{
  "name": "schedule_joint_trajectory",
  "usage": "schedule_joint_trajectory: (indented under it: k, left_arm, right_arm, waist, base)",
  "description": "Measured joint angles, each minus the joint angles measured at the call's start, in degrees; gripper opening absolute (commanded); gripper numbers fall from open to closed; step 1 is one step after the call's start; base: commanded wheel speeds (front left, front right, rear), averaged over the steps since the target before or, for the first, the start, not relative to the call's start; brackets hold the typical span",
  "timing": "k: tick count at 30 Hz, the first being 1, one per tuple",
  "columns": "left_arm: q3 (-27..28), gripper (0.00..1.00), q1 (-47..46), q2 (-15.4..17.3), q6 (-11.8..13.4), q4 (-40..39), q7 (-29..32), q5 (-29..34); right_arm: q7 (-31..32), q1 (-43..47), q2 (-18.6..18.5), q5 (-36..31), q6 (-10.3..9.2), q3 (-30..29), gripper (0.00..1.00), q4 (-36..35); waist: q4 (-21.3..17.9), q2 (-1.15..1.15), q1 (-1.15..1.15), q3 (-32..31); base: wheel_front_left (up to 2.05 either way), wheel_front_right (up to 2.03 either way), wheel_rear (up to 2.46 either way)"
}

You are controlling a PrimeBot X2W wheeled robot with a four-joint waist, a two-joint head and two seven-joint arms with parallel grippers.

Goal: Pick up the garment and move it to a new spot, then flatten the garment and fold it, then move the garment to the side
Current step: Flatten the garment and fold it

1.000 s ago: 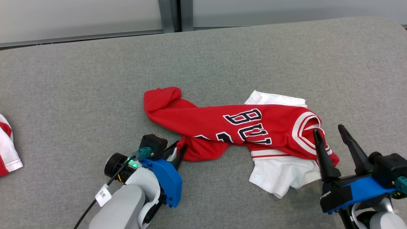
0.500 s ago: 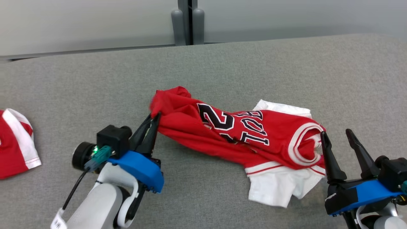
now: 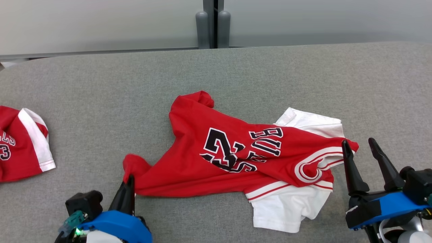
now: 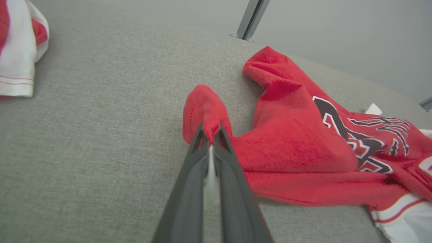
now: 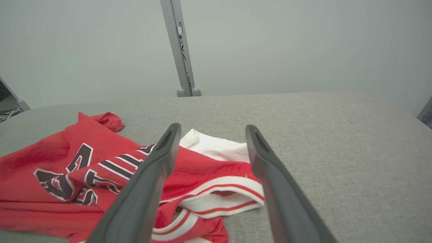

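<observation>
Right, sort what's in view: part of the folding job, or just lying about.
Job: red jersey; left end effector, shut on its corner; right end effector, open beside its striped trim.
Lying about: second red-and-white garment; grey post.

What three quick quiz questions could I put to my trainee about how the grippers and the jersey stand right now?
1. True or false: the right gripper is shut on the red jersey.
2. What does the left gripper pinch? A: a red corner of the jersey. B: its white sleeve. C: nothing.
3. Fill in: the second red-and-white garment lies at the head view's ___ edge.

Key: 1 false, its jaws stand wide apart. 2 A. 3 left.
</observation>
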Motion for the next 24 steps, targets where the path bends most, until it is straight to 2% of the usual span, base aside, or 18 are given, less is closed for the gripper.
schedule_joint_trajectory:
  k: [2,3,4,5,10,14,20,24]
  left_arm:
    - [0.11,0.00,0.48,-0.40,-0.33,3.27,-0.89,-0.34]
    - [0.45,0.15,0.45,-1.12,-0.85,4.82,-1.42,-1.37]
    - [0.10,0.65,0.40,-1.36,-1.07,6.78,-1.43,-1.32]
    - [-0.04,1.00,0.40,-1.48,-1.48,8.28,-2.29,-1.12]
    - [0.21,1.00,-2.29,-1.85,-2.36,11.34,-8.76,1.34]
    - [0.76,1.00,-4.44,-0.04,-2.29,11.40,-13.52,5.13]
    - [0.21,1.00,-6.53,3.65,-2.66,7.44,-15.28,10.57]
    - [-1.08,1.00,-6.37,5.69,-3.15,5.14,-14.38,12.20]
  right_arm:
    - [-0.01,-0.04,0.01,-0.01,0.00,-0.29,1.00,-0.22]
    - [-0.01,-0.03,0.02,-0.03,0.00,-0.44,1.00,-0.23]
    - [-0.01,-0.06,0.03,-0.05,0.00,-0.53,1.00,-0.26]
    - [-0.01,-0.08,0.03,-0.16,0.00,-0.51,1.00,-0.38]
    - [-0.08,-0.14,-0.07,-1.08,0.00,-0.78,1.00,-1.27]
    - [0.11,-0.09,-0.26,-1.58,0.00,-1.19,1.00,-2.43]
    - [0.99,1.59,-0.29,-2.34,0.00,-1.23,1.00,-3.57]
    - [1.79,3.80,-0.29,-2.64,0.00,-1.16,1.00,-4.07]
  waist:
    - [0.23,0.00,0.00,0.34]
    - [0.44,0.00,0.00,0.41]
    - [0.57,0.00,0.00,0.47]
    - [0.60,0.00,0.00,0.52]
    - [0.90,0.00,0.00,0.00]
    - [1.14,0.00,0.00,-0.93]
    - [1.31,0.00,0.00,-2.78]
    - [1.02,0.00,0.00,-4.04]
  base:
    - [0.00,0.00,0.00]
    - [0.00,0.00,0.00]
    - [0.00,0.00,0.00]
    - [0.00,0.00,0.00]
    - [0.00,0.00,0.00]
    - [0.00,0.00,0.00]
    - [0.00,0.00,0.00]
    - [0.00,0.00,0.00]
